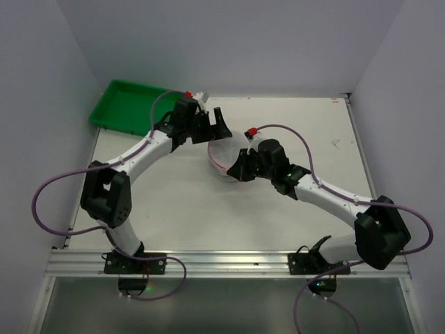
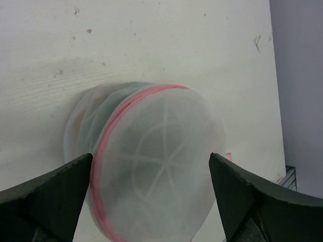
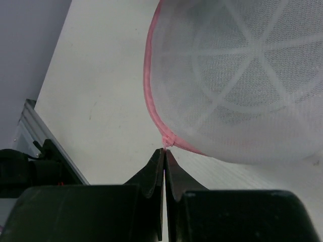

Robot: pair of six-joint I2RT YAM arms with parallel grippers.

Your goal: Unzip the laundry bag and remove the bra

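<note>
Laundry bag (image 1: pixel 225 154) is seen near the middle of the table (image 1: pixel 174 209), between the two grippers. The left gripper (image 2: pixel 151 157) is spread wide, with one finger at each side of the bag. The right gripper (image 3: pixel 164 155) is pinched together on the pink zipper pull (image 3: pixel 166 142) at the bag's rim. A green tray (image 1: pixel 128 104) is placed at the far left corner.

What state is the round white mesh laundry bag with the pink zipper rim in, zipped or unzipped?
Zipped, as far as visible: the pink rim of the laundry bag runs unbroken in both wrist views; elsewhere hidden.
</note>
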